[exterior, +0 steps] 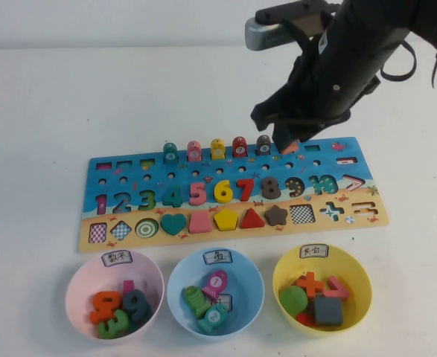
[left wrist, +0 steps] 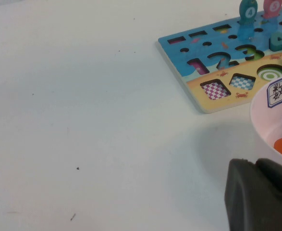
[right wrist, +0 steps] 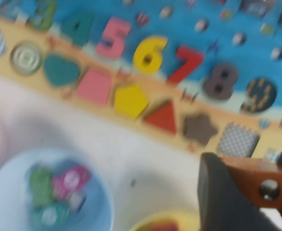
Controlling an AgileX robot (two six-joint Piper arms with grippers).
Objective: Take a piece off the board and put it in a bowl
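The right hand (exterior: pixel 289 143), wrapped in black, hangs over the far edge of the long blue-and-tan wooden puzzle board (exterior: pixel 233 195), pinching a small orange wooden fish peg (exterior: pixel 290 147) just right of five standing pegs. The left hand is near the pink bowl. Nearer on the white table (exterior: pixel 47 111) sits the light blue round plastic bowl (exterior: pixel 215 291), between a pink bowl (exterior: pixel 114 295) and a yellow bowl (exterior: pixel 321 289).

Count at the table: one board, three bowls, two grippers.

One board (exterior: pixel 233 195) with five fish pegs (exterior: pixel 217 149) standing in its back row, and a sixth, the orange piece (right wrist: pixel 249 179), clamped in the right gripper (exterior: pixel 286 143) above the board's far edge. Three bowls: pink (exterior: pixel 78 277), blue bowl (exterior: pixel 179 277), yellow (exterior: pixel 358 277). Three fish lie in the blue one. The left gripper (left wrist: pixel 261 198) sits by the pink bowl.
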